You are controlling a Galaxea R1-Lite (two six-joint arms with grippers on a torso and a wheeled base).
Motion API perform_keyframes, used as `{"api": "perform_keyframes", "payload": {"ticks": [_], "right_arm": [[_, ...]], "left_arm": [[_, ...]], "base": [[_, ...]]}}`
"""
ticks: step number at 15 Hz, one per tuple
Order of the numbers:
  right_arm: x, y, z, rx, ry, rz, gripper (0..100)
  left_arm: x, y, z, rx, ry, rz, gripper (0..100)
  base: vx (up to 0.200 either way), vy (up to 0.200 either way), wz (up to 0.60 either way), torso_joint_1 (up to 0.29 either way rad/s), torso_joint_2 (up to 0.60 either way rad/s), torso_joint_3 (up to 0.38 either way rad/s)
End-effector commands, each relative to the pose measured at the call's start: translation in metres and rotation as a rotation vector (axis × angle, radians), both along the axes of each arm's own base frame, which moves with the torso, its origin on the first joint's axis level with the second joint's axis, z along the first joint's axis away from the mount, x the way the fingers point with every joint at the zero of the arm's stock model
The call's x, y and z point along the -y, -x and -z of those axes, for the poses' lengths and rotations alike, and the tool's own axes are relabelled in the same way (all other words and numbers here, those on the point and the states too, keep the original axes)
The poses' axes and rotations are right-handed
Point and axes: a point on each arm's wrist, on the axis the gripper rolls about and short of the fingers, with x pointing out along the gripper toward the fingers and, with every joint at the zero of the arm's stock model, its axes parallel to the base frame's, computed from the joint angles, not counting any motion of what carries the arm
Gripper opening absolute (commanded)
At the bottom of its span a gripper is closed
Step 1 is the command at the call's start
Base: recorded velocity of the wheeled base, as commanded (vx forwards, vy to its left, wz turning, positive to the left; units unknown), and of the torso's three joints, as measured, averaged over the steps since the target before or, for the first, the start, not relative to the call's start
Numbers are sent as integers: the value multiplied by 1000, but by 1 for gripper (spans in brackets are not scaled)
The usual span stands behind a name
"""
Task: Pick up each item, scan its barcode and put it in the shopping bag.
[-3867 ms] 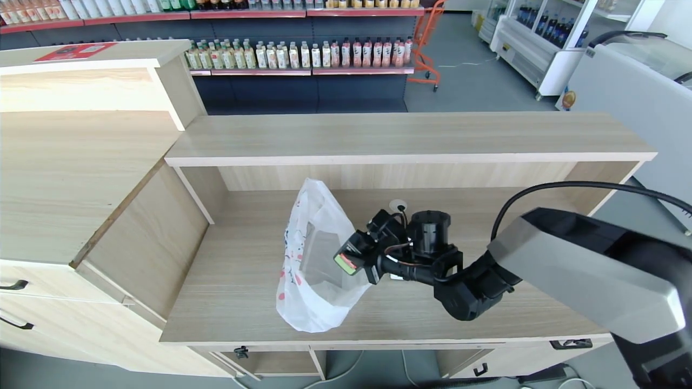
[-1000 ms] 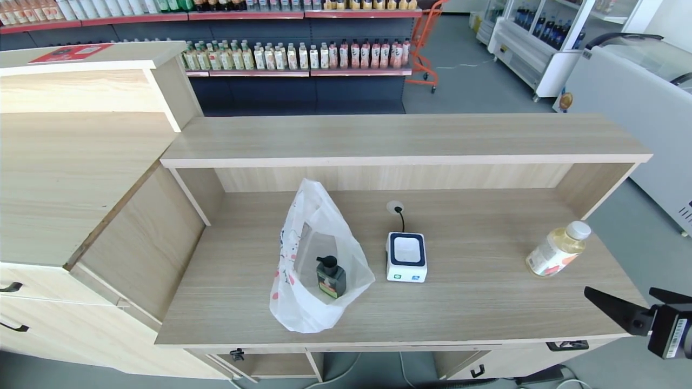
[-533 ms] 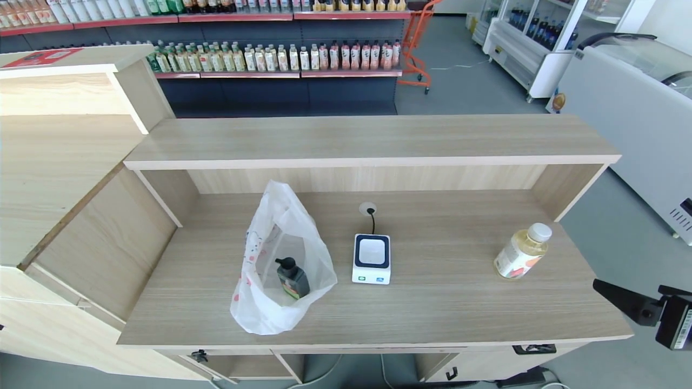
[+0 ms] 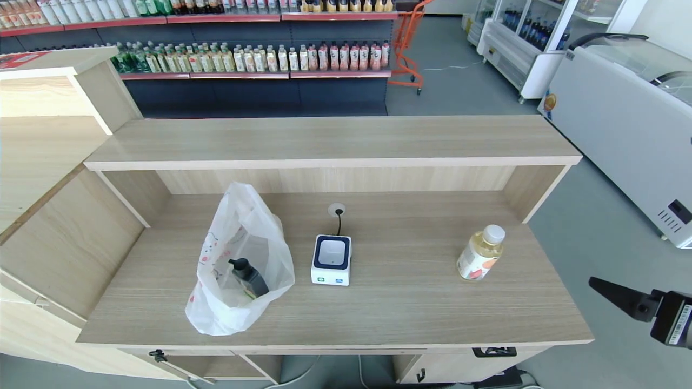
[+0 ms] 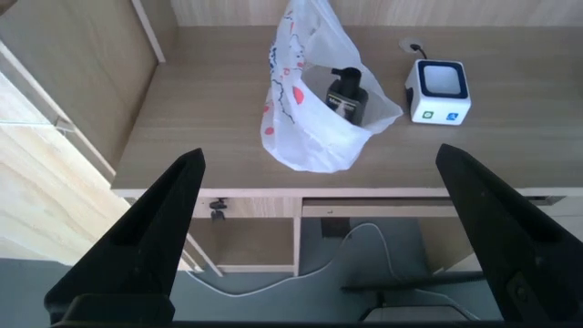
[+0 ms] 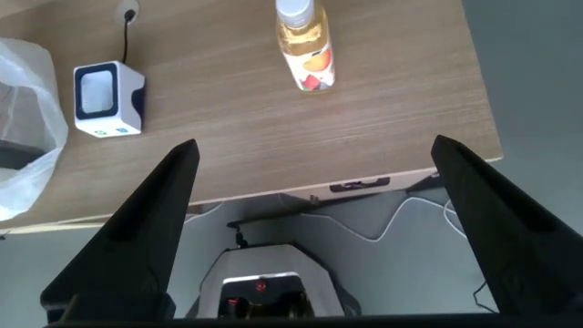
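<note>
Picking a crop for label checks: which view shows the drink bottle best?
Head view: the whole bottle stands upright on the counter, cap and label clear. Right wrist view catches the bottle from above, cap clipped at the frame edge.

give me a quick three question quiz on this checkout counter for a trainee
1. True or false: the dark pump bottle is inside the shopping bag.
2. What stands on the counter between the bag and the drink bottle? A) scanner B) basket C) tray
3. Fill in: the right gripper is open and holds ____.
Key: 1 true; 2 A; 3 nothing.
</note>
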Motion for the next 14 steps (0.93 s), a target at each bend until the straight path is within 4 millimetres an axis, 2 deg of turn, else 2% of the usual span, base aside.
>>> {"api": "perform_keyframes", "payload": {"ticks": [1, 4, 8, 9, 10, 11, 12, 14], "right_arm": [[-1, -7, 3, -32, -12, 4, 100], [-3, -20, 6, -78, -47, 15, 100], [-11, -45, 17, -183, -111, -28, 100], [-14, -65, 24, -242, -115, -28, 100], [-17, -78, 29, -272, -109, -29, 100], [-17, -78, 29, -272, -109, -29, 100], [-27, -96, 39, -326, -92, -58, 100], [-38, -113, 50, -376, -77, -90, 100]], "left_arm": [[0, 0, 0, 1, 0, 0, 100], [0, 0, 0, 0, 2, 0, 100], [0, 0, 0, 0, 9, 0, 100], [0, 0, 0, 0, 9, 0, 100], [0, 0, 0, 0, 9, 0, 100], [0, 0, 0, 0, 9, 0, 100], [0, 0, 0, 0, 9, 0, 100], [0, 0, 0, 0, 9, 0, 100]], "base": [[0, -200, 0, 2, 2, 2], [0, -200, 0, 2, 1, 4], [0, 0, 0, 0, 0, 0], [0, 0, 0, 0, 0, 0], [0, 0, 0, 0, 0, 0], [0, 0, 0, 0, 0, 0], [0, 0, 0, 0, 0, 0], [0, 0, 0, 0, 0, 0]]}}
